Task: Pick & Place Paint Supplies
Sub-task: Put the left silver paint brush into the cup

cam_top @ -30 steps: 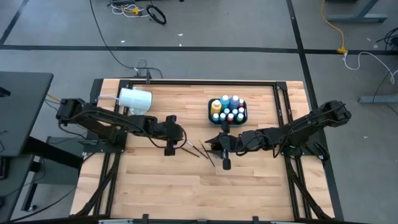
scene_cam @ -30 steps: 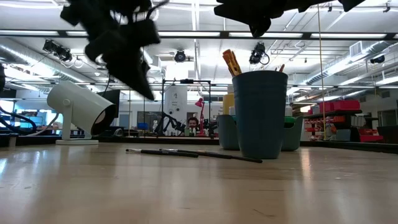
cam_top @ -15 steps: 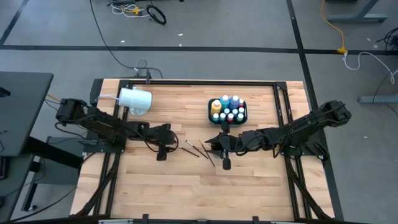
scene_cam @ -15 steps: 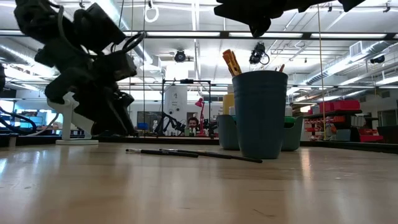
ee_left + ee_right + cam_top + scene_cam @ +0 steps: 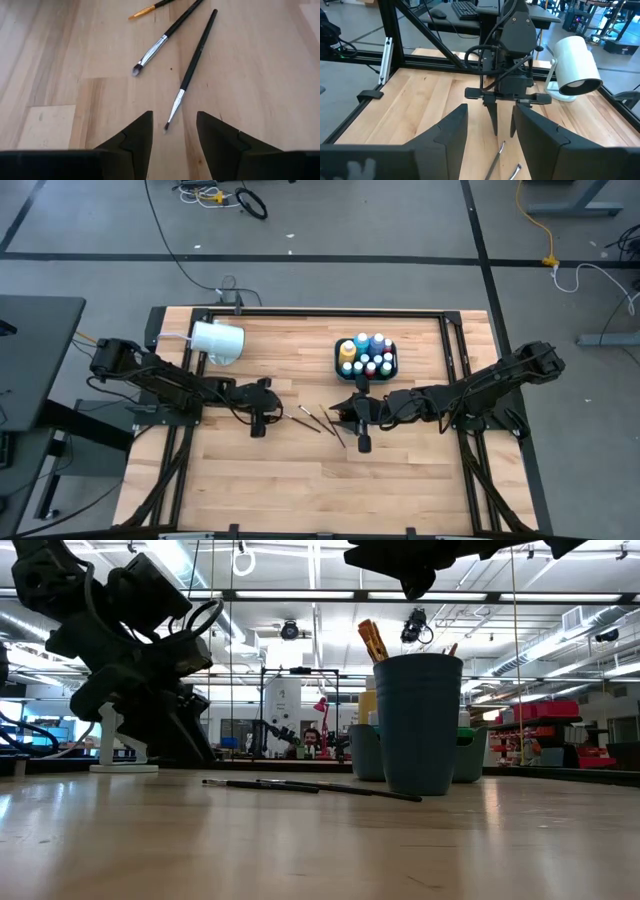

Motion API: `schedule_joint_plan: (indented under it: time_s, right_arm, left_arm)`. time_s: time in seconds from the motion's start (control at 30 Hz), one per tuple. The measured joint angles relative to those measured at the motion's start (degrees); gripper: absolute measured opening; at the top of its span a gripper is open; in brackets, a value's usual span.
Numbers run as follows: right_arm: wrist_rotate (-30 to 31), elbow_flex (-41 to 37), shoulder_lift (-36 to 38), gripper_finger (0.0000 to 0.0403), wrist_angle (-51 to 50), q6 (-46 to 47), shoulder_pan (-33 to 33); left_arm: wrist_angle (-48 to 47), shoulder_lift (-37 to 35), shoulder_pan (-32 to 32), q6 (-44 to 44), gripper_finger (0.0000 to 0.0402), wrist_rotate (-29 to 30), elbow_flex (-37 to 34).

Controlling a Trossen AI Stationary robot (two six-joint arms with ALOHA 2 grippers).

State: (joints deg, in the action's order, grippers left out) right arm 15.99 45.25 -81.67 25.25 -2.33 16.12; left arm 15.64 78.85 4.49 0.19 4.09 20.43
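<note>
**My left hand low and open before the brushes**

My left hand (image 5: 172, 137) is released and holds nothing; its fingers (image 5: 135, 137) stand apart just above the desk (image 5: 300, 470), at both sides of the tip of one brush (image 5: 192, 65). Two more brushes (image 5: 162, 40) lie near. My right hand (image 5: 362, 442) waits open by the bottle tray (image 5: 366, 357). Behind is a workshop room. One second ago my left hand was higher and narrower.

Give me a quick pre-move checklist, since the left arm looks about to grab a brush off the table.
1. Left gripper fingers open: ok.
2. Nearest brush tip lies between the fingers: ok.
3. That brush lies apart from the second brush: ok.
4. Right gripper open, holding nothing, waiting beside the brushes: ok.
5. Room for a brush in the paint holder: cannot tell.
</note>
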Motion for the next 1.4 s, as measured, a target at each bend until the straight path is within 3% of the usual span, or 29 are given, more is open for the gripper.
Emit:
schedule_joint_plan:
  time_s: [0.47, 0.9, 1.33, 1.4]
  right_arm:
    - [-0.02, 0.00, 0.00, 0.0169, -0.01, 0.02, 0.00]
    - [-0.13, 0.00, 0.00, 0.0169, -0.14, 0.37, 0.00]
    - [-0.15, 0.00, 0.02, 0.0169, -1.16, 0.36, 0.00]
    - [-0.15, 0.00, 0.02, 0.0169, -1.11, 0.36, 0.00]
  left_arm:
    - [1.28, 0.07, -1.22, -1.85, 0.0162, -0.03, 0.00]
    - [8.22, 11.85, -1.22, -1.28, 0.0158, -0.56, 0.33]
    - [1.36, 7.87, -1.18, 2.84, 0.0015, -2.44, 0.12]
    - [2.11, 7.89, -1.18, 4.15, 0.0008, -2.44, 0.26]
